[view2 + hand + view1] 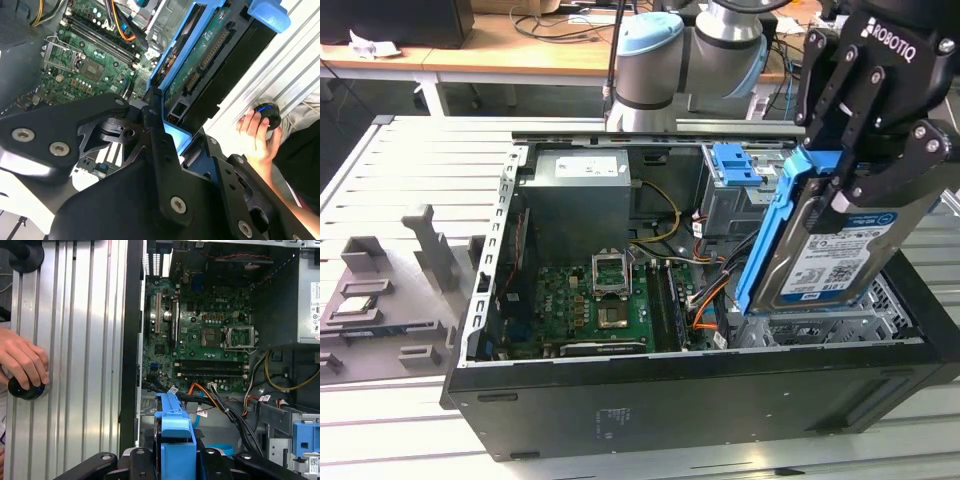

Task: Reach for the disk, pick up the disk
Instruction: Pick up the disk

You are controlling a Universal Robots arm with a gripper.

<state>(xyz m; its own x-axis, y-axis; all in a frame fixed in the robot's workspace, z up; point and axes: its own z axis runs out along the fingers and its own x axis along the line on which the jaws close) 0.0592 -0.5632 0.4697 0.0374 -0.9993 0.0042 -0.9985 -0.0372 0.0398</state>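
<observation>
Grey fixture blocks (pixel 380 290) at 9 o'clock in the exterior view, on the slatted table (pixel 410 150). Open computer case (pixel 700 390) at centre, green motherboard (pixel 590 305) inside. At 3 o'clock, the disk (pixel 830 255), tilted on edge in its blue side frame, lifted above the case's drive bay, clamped between the fingers of the gripper (pixel 855 170). In the first wrist view, a person's hand (pixel 22 360) rests on a black knob (pixel 25 388) at 9 o'clock.
</observation>
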